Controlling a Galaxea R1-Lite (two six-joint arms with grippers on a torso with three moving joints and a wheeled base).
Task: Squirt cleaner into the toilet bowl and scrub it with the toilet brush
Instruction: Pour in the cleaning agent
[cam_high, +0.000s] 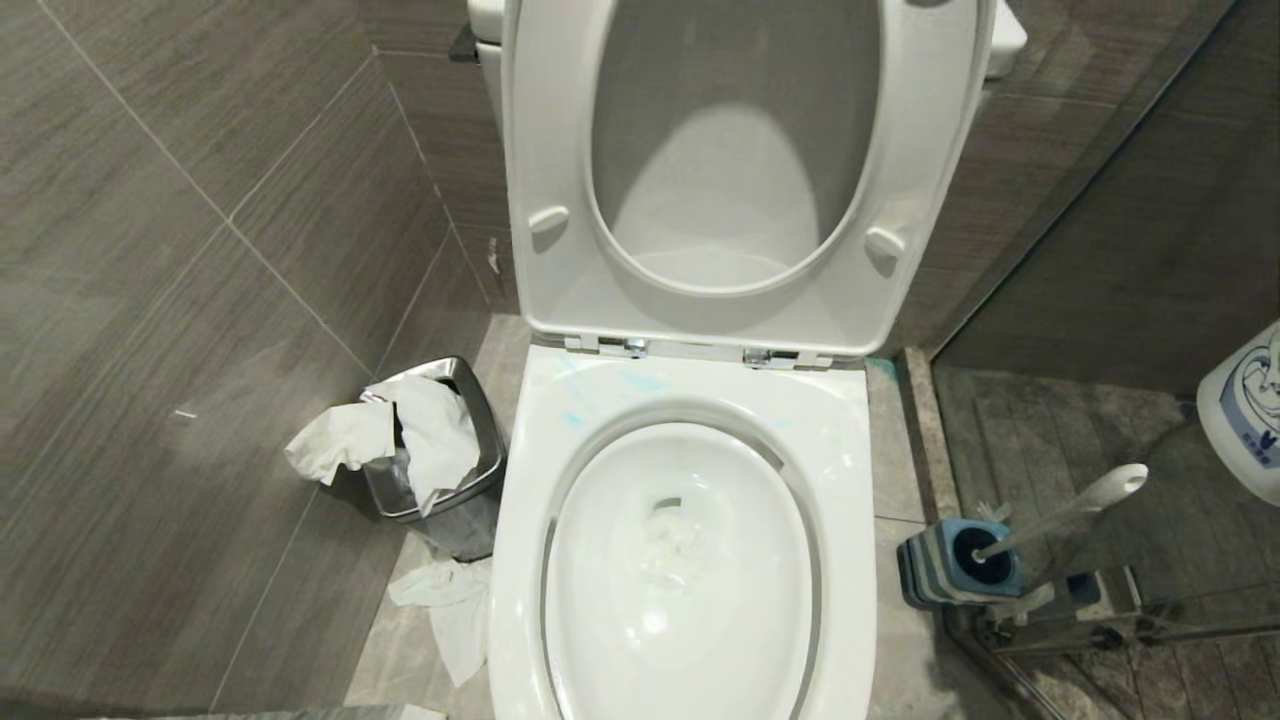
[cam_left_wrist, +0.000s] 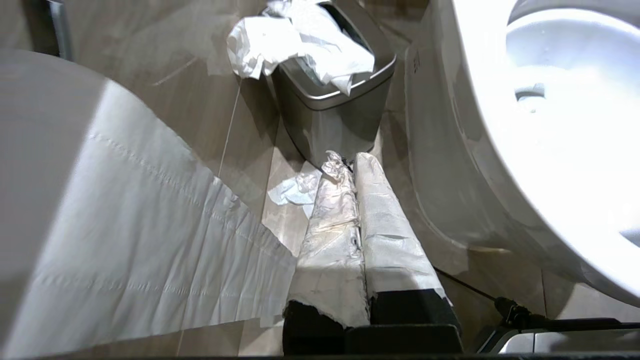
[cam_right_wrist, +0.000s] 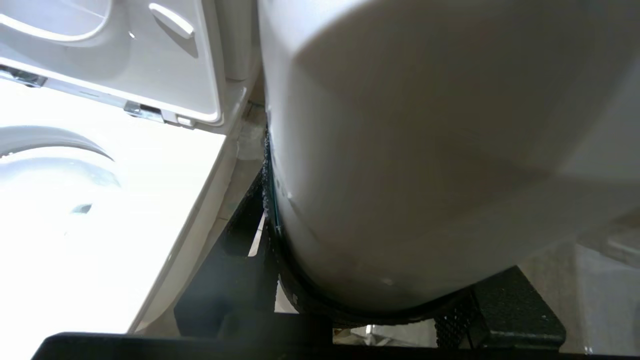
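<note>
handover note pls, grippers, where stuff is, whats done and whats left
Left gripper: shut, empty, idling low by the bin.
Right gripper: clamped on a white bottle, right of the bowl.
Brush: in its holder on the floor, right of the bowl.
Done: blue cleaner smeared on the back rim.
Left: squirt inside if needed, fetch brush, scrub.

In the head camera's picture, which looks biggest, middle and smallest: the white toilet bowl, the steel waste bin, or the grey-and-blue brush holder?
As they look in the head view:
1. Glossy white ceramic toilet bowl, by far the largest.
2. Small steel waste bin, stuffed with white paper.
3. Square grey-and-blue brush holder, smallest.
</note>
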